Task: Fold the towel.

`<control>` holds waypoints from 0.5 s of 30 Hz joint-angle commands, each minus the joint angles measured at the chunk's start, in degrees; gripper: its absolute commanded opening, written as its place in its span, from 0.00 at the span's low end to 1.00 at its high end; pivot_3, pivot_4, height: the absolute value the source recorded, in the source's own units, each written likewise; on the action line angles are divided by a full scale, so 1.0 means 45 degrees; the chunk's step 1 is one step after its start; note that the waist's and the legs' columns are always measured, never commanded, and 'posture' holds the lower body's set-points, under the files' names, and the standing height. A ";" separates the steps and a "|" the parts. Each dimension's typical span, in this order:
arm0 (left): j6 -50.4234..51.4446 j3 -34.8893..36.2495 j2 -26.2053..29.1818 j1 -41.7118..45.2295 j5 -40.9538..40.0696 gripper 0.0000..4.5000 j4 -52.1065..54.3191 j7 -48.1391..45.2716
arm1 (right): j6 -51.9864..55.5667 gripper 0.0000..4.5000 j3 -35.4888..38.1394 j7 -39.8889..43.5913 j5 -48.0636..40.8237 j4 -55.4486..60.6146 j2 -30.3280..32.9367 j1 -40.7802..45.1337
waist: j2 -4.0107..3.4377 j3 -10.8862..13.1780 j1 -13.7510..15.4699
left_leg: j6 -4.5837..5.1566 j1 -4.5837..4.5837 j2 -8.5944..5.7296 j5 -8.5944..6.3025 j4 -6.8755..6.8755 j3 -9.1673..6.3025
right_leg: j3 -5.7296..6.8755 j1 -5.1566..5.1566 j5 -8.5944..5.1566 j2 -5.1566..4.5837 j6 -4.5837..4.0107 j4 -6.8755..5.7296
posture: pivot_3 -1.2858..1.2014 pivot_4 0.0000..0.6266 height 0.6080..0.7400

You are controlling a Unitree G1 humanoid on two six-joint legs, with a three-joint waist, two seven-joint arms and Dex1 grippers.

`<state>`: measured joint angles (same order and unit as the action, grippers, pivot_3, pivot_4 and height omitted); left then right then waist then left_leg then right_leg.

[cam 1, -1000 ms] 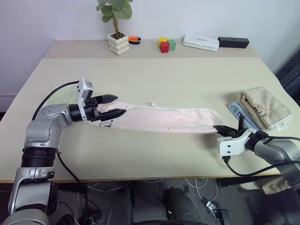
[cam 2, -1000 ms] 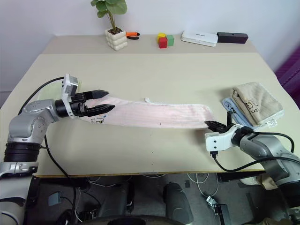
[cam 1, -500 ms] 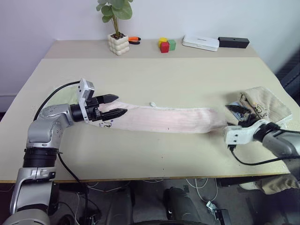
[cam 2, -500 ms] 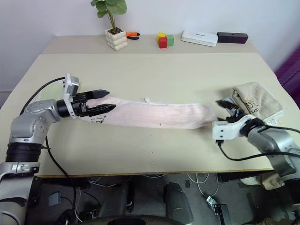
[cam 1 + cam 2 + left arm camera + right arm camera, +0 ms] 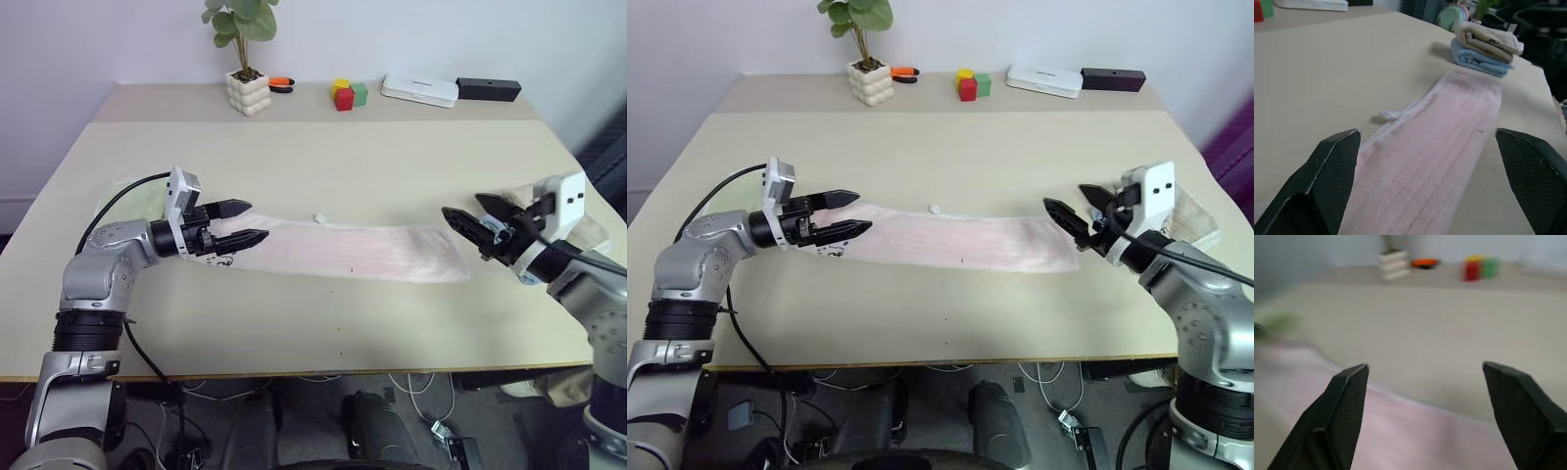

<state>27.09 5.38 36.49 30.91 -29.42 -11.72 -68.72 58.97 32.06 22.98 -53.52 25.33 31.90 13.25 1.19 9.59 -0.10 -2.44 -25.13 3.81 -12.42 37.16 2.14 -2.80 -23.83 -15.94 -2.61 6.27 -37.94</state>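
One pink towel (image 5: 358, 253) lay stretched flat across the table (image 5: 323, 157), between two grippers.
The left gripper (image 5: 242, 222) hovered wide open, empty; the right gripper (image 5: 468, 221) had released the towel's end, lifted and opened.

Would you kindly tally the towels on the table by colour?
Pink: 1, the towel lying flat
Beige: 1, beige towel folded on top
Blue: 1, blue towel folded beneath it
Green: 1, green towel behind the left arm
Total: 4
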 commanded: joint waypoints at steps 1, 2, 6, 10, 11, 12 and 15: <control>-0.0454 0.0321 0.0608 0.0505 -0.0110 1.00 -0.0258 -0.0833 | 0.1036 0.83 0.1402 -0.3866 -0.6569 -0.0640 -0.1034 -0.1441 | 0.0006 0.0001 0.0135 | 0.0000 0.0000 -0.0001 0.0000 0.0001 -0.0003 | 0.0001 0.0009 -0.0001 -0.0001 -0.0003 0.0007 | 0.52 0.24 1.00; -0.0475 0.0314 0.0749 0.0564 -0.0147 1.00 -0.0348 -0.1095 | 0.1146 0.83 0.1165 -0.4128 -0.7395 -0.0243 -0.0934 -0.2168 | -0.0002 0.0005 0.0179 | 0.0001 0.0002 -0.0005 0.0000 0.0001 -0.0002 | 0.0001 0.0015 -0.0008 -0.0008 -0.0016 0.0010 | 0.52 0.24 1.00; -0.0466 0.0357 0.1290 0.0723 -0.0398 1.00 -0.0648 -0.2210 | -0.0265 0.83 0.1346 -0.5718 -0.9263 -0.0045 -0.1365 -0.4331 | -0.0008 0.0006 0.0106 | 0.0006 0.0002 -0.0017 -0.0003 0.0001 0.0006 | -0.0012 0.0014 -0.0021 -0.0015 -0.0038 0.0016 | 0.52 0.24 1.00; -0.0811 0.0420 0.1637 0.1156 -0.0400 1.00 -0.1389 -0.3350 | -0.1676 0.83 0.1412 -0.7259 -1.1529 -0.0820 -0.1485 -0.5499 | -0.0007 0.0005 -0.0019 | 0.0006 0.0039 -0.0012 -0.0003 0.0002 0.0003 | -0.0013 0.0045 -0.0024 -0.0005 -0.0040 0.0016 | 0.52 0.24 1.00; -0.0867 0.0437 0.1676 0.1254 -0.0439 1.00 -0.1543 -0.3566 | -0.2067 0.83 0.1282 -0.7670 -1.2055 -0.0894 -0.1536 -0.5574 | -0.0008 0.0004 -0.0059 | 0.0008 0.0053 -0.0010 -0.0003 -0.0004 0.0003 | -0.0014 0.0056 -0.0025 -0.0003 -0.0040 0.0019 | 0.52 0.24 1.00; -0.0989 0.0440 0.1695 0.1365 -0.0433 1.00 -0.1717 -0.3723 | -0.2250 0.83 0.0988 -0.7902 -1.2331 -0.0859 -0.1512 -0.5642 | -0.0008 0.0005 -0.0102 | 0.0008 0.0057 -0.0011 -0.0004 -0.0008 0.0003 | -0.0014 0.0060 -0.0025 -0.0004 -0.0040 0.0020 | 0.52 0.24 1.00; -0.1454 0.0450 0.1705 0.1509 -0.0449 1.00 -0.1987 -0.4326 | -0.2873 0.83 0.0209 -0.8566 -1.2644 -0.0716 -0.1652 -0.5769 | -0.0008 0.0005 -0.0163 | 0.0010 0.0058 -0.0008 -0.0005 -0.0016 -0.0002 | -0.0013 0.0062 -0.0026 -0.0001 -0.0040 0.0027 | 0.52 0.24 1.00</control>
<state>22.50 5.94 43.49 36.66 -30.58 -20.41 -86.27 48.14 34.06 -14.11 -108.11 20.73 25.17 -12.66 1.15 9.61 -0.83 -2.39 -24.87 3.78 -12.44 37.08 2.13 -2.86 -23.56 -16.05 -2.62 6.09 -37.82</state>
